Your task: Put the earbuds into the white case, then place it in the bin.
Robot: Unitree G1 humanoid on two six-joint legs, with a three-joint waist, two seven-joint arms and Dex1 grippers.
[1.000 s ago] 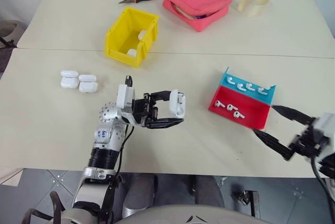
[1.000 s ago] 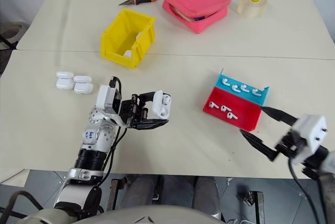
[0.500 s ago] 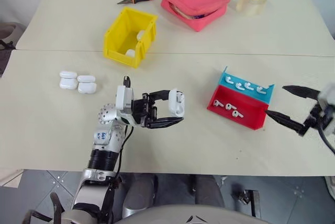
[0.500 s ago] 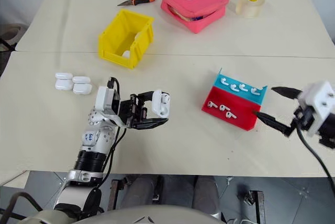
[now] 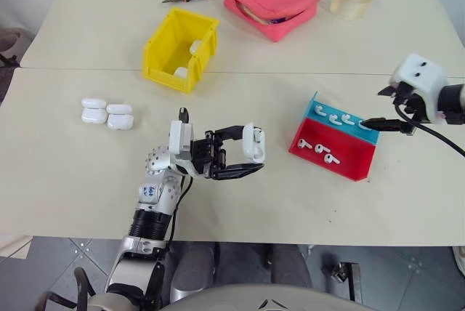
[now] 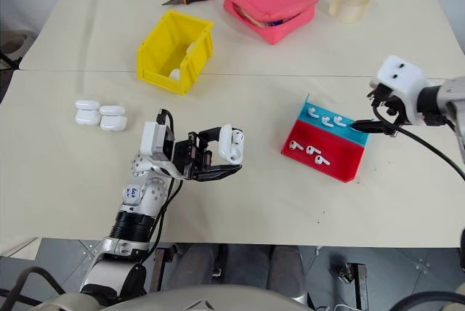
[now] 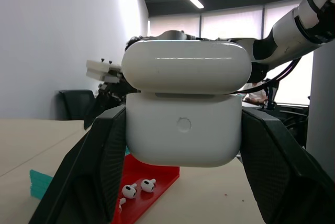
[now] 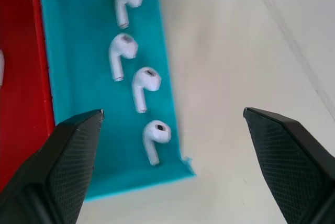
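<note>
Cream tabletop (image 5: 65, 180), mid-frame: your left gripper (image 5: 247, 157) is clamped on the glossy white hinged case (image 5: 253, 143), lid ajar. At right, your right gripper (image 5: 389, 109) hangs with fingers spread above tiny white stemmed earbuds (image 8: 146, 85) in the red-and-blue tray (image 5: 349, 164). Next, judge a precise pinch. Upper left waits the yellow plastic bin (image 5: 163, 55).
</note>
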